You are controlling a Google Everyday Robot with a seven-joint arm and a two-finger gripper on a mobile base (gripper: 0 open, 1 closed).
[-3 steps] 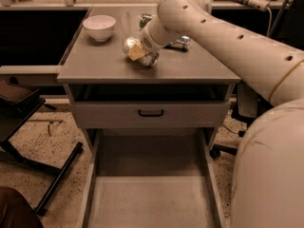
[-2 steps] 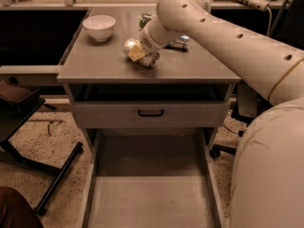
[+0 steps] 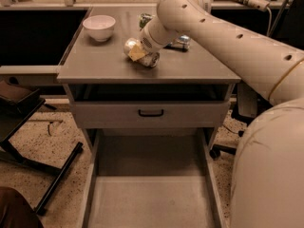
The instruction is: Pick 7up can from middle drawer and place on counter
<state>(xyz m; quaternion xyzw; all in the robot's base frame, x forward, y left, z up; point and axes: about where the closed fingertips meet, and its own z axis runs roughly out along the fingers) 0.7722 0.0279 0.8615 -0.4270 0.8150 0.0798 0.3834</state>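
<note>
Most of the task: done, as we judge it. The 7up can [image 3: 150,59] is out of the middle drawer [image 3: 152,201] and down on the counter [image 3: 104,63].
Drawer: pulled out at the bottom of the frame, its floor bare (we see nothing lying in it).
Can: on its side in the upper middle of the frame, resting on the counter top as far as we can tell.
Gripper: the gripper [image 3: 137,52] sits at the end of the arm that reaches in from the right, directly against the can's upper left side.
Grip: we cannot tell how far open it is, nor whether it has hold of the can.
Left to do: in our view only the release, if it is not made already, and a clean lift away so the can does not roll.
Neighbours: a white bowl [image 3: 99,26] at upper left, well apart; a bluish can [image 3: 181,41] just behind the arm.
</note>
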